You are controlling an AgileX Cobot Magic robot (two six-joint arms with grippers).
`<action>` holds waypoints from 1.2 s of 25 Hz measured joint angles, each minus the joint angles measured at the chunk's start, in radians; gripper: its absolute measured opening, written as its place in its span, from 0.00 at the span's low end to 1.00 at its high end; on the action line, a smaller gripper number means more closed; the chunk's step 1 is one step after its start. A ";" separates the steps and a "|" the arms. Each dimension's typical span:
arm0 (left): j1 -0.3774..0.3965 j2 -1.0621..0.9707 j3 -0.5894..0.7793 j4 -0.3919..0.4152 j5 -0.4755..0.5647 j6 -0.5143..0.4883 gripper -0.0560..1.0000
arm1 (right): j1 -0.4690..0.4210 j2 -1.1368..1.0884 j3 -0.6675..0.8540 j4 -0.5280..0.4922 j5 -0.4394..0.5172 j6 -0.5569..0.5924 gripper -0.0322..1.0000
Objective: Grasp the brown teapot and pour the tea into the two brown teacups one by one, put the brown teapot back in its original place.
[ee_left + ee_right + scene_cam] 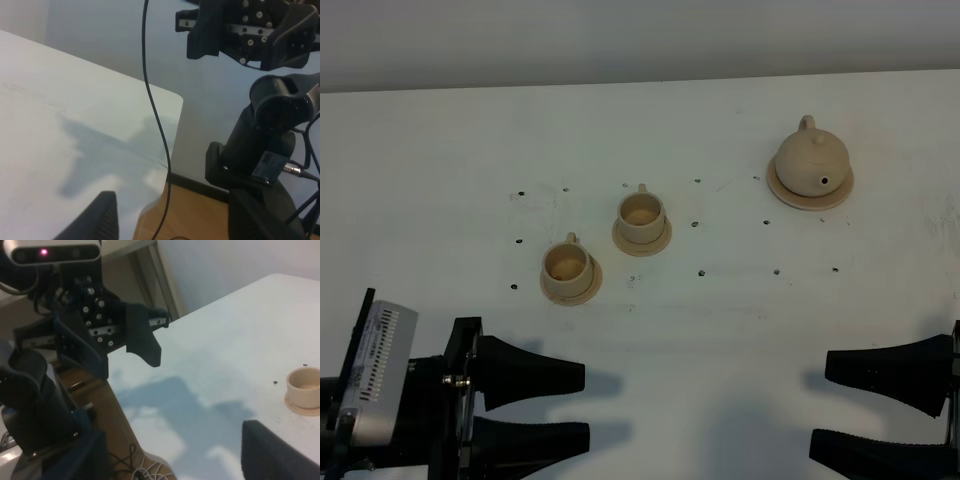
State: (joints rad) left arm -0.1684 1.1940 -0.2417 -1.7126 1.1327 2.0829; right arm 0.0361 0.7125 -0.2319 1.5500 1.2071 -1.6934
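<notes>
Tan teapot [810, 158] is seen at the far right of the white worktop [420, 160], upright, lid on. It is seated on a round coaster [783, 190], whose rim shows around it. Two small tan cups are placed left of the middle, well apart from the teapot: far cup [641, 212] and near cup [566, 264]. Each is upright on a saucer [592, 287], handle turned toward the far edge. The two saucers lie just beside each other, not touching. Small dark holes [700, 271] are dotted over the worktop around the cups.

Left hand [585, 406] is seen at the near left edge, fingers [95, 220] spread apart, nothing between them. Right hand [820, 405] is seen at the near right edge, fingers [280, 450] likewise apart, nothing gripped. Both hands are well apart from teapot and cups.

In the right wrist view a cup [304, 385] on its saucer is seen beyond one dark finger; which of the two it is cannot be told. In the left wrist view a worktop corner and a hanging black cable [155, 115] are seen.
</notes>
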 joint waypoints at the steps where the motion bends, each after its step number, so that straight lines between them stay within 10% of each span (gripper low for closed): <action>1: 0.000 0.000 0.001 0.000 -0.004 0.000 0.49 | 0.000 0.000 0.000 0.000 0.000 0.001 0.58; 30: 0.000 -0.113 0.010 -0.082 0.057 -0.011 0.47 | 0.000 0.000 0.000 0.046 0.001 0.003 0.58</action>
State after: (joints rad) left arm -0.1684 1.0805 -0.2318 -1.7946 1.1900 2.0721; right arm 0.0361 0.7125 -0.2319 1.5955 1.2081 -1.6904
